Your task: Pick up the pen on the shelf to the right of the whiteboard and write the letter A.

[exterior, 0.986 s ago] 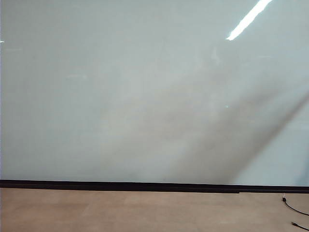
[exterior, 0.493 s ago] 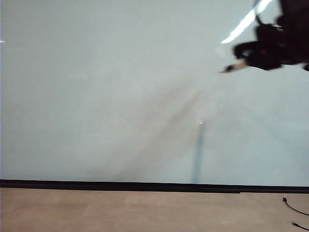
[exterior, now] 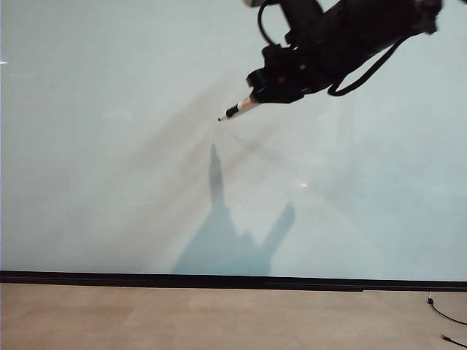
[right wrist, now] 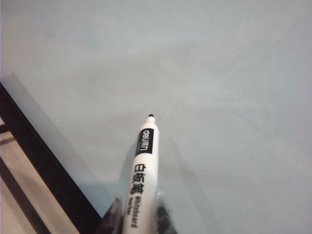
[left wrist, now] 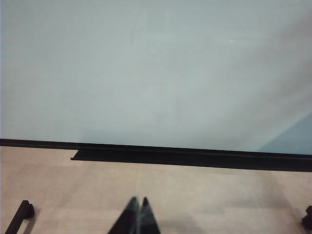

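The whiteboard (exterior: 109,160) fills the exterior view, pale and glossy, and I see no letter A or any ink on it. My right gripper (exterior: 258,95) reaches in from the upper right, shut on the pen (exterior: 239,109), a slim white marker whose black tip points down-left. The tip's shadow falls lower on the board, apart from the tip. In the right wrist view the pen (right wrist: 142,165) sticks out from the gripper (right wrist: 139,217) toward the whiteboard (right wrist: 224,73). My left gripper (left wrist: 138,202) hangs shut and empty over the floor, facing the whiteboard (left wrist: 146,73). The shelf is out of view.
A black strip (exterior: 219,280) runs along the board's lower edge, with tan floor (exterior: 219,321) below it. A black cable (exterior: 446,316) lies on the floor at the far right. A black foot (left wrist: 19,217) stands on the floor near my left gripper.
The right arm has swung into the exterior view from the upper right and carried the pen leftward across the board. Its shadow now falls on the board's lower middle.
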Action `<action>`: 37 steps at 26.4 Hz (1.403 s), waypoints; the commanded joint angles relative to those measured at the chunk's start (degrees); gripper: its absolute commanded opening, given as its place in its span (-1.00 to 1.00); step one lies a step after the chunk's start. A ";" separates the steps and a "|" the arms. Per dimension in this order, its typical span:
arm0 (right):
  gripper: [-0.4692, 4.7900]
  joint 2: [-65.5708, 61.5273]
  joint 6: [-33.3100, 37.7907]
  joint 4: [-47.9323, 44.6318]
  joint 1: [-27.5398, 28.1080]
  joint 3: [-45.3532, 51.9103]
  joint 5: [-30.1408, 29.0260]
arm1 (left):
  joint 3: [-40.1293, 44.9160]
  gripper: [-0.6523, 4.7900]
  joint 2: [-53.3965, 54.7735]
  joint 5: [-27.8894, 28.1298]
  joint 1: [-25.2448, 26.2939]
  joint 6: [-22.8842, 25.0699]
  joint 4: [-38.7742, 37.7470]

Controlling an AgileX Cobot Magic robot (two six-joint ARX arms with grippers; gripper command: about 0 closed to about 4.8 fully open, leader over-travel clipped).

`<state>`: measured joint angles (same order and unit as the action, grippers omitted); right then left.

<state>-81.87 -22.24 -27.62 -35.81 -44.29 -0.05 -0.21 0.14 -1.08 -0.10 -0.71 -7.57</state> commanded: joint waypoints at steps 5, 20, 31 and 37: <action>-0.83 -1.86 -0.76 2.14 -0.04 -3.78 1.40 | -0.17 -0.78 0.04 -0.22 -0.02 0.26 0.35; -0.83 -1.84 -2.51 2.10 -0.48 -3.80 5.81 | -0.17 -0.78 0.04 -0.20 -0.02 0.26 0.35; -0.83 0.81 -5.09 0.83 -0.48 -3.80 8.04 | -0.17 -0.78 0.04 -0.22 -0.02 0.24 0.35; -0.83 2.80 -6.38 0.50 -0.46 -3.80 9.62 | -0.17 -0.78 0.04 -0.22 -0.02 0.26 0.35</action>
<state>-79.77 -28.25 -24.95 -36.42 -47.75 7.99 -0.21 0.16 -1.08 -0.10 -0.69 -7.57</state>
